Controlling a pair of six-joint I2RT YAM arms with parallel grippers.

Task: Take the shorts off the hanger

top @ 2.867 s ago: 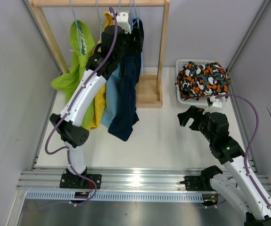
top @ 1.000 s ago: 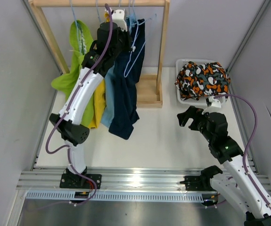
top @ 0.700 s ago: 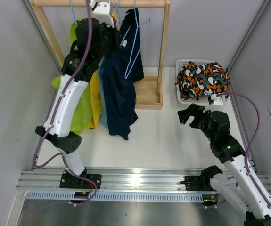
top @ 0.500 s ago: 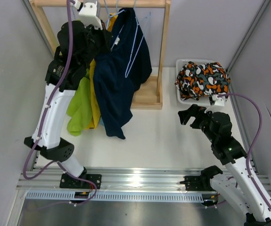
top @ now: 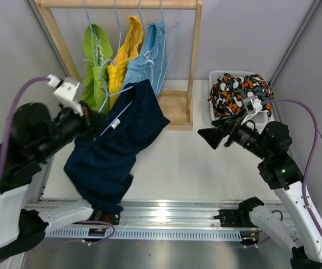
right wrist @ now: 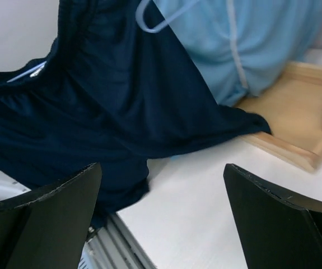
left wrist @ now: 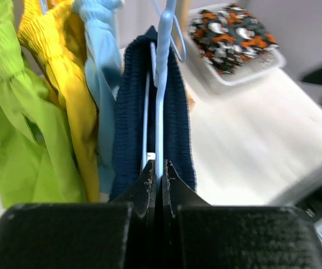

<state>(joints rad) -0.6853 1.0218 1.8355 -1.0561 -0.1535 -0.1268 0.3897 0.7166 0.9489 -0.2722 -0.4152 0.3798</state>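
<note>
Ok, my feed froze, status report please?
Left gripper shut on hanger, clear of rack. Navy shorts not yet off hanger. Right gripper open, facing them. Nothing between.

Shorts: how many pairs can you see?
5. The lime green pair, yellow pair and light blue pair hang on the wooden rail; the navy pair hangs on a blue hanger in the left gripper; the patterned pair lies in the white bin. None looks hidden.

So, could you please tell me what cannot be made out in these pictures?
Top external: where the left gripper grips, hidden behind the gripper itself.
Left wrist: the shorts' lower part, blocked by the gripper; the patterned shorts are blurred.
Right wrist: the hanger, mostly cut off by the top edge.
</note>
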